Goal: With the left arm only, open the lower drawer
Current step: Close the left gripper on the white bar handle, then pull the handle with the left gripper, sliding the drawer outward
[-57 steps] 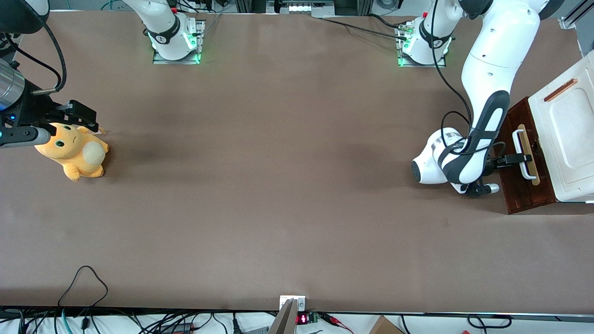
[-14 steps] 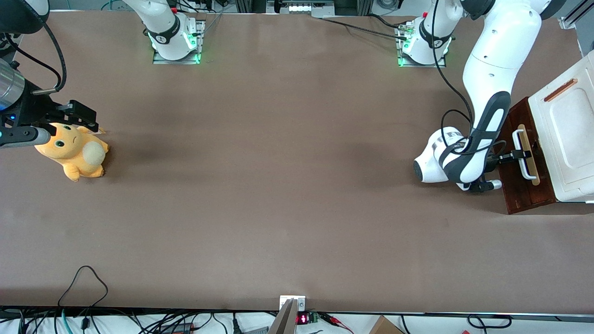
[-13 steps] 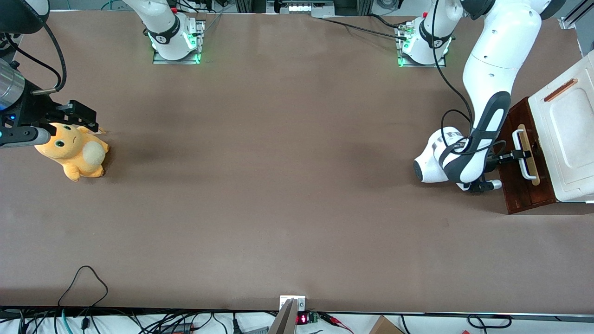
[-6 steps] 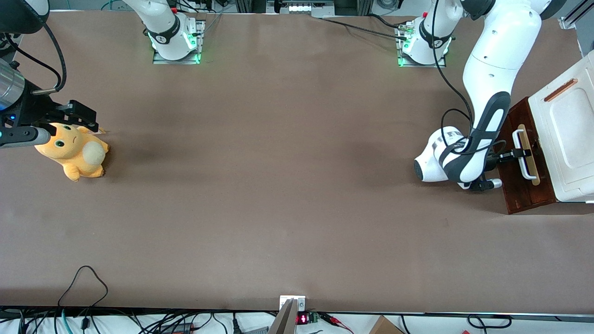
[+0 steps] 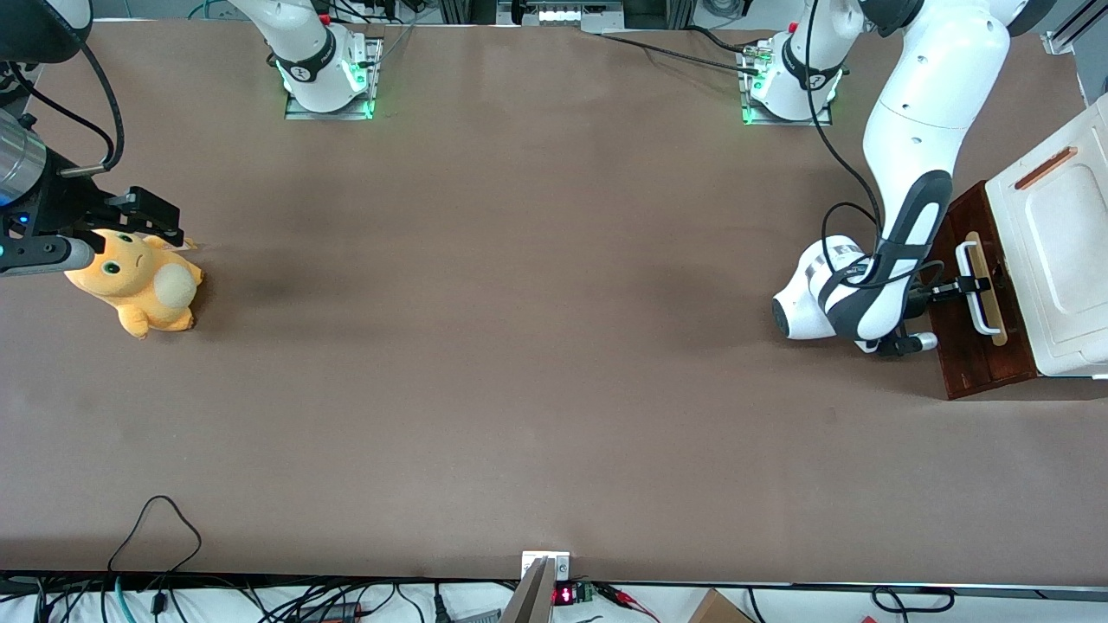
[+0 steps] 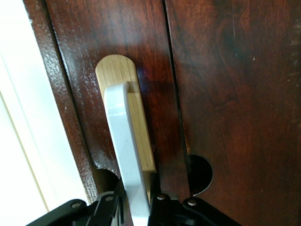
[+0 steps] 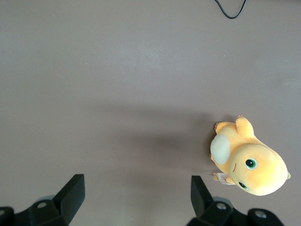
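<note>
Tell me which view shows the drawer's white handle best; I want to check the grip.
The left wrist view: the white handle fills it, running between the gripper jaws, over the lower drawer. The front view shows it small; the right wrist view, not at all.

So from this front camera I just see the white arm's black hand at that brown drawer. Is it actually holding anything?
Observer: Yes. The left wrist camera shows the hand closed on the lower drawer's white loop handle, with a finger against each side.
Visitor: And what's under the handle?
Observer: A light wooden strip with a rounded end, lying flat on the glossy dark wood.
</note>
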Available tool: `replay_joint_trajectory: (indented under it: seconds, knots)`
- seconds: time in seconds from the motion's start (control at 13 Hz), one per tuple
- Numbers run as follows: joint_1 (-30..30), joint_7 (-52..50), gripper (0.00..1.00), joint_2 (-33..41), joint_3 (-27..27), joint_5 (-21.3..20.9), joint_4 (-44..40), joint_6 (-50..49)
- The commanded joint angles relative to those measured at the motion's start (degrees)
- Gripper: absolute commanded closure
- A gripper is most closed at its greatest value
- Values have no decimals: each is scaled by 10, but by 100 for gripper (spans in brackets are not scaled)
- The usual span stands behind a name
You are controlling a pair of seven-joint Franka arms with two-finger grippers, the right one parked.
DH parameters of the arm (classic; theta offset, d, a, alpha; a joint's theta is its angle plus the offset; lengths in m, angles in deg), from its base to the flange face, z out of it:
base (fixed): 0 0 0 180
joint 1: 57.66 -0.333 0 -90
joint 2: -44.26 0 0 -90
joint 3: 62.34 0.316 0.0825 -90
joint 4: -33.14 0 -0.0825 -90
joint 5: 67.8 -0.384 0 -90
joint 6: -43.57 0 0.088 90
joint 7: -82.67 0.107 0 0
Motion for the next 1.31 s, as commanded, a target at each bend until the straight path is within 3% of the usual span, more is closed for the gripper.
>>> replay_joint_trajectory:
  seconds: [0.0,1.23]
  knots:
    - [-1,-13,79,6,1,1,7,-1]
    - [11,-13,81,10,-22,19,0,-16]
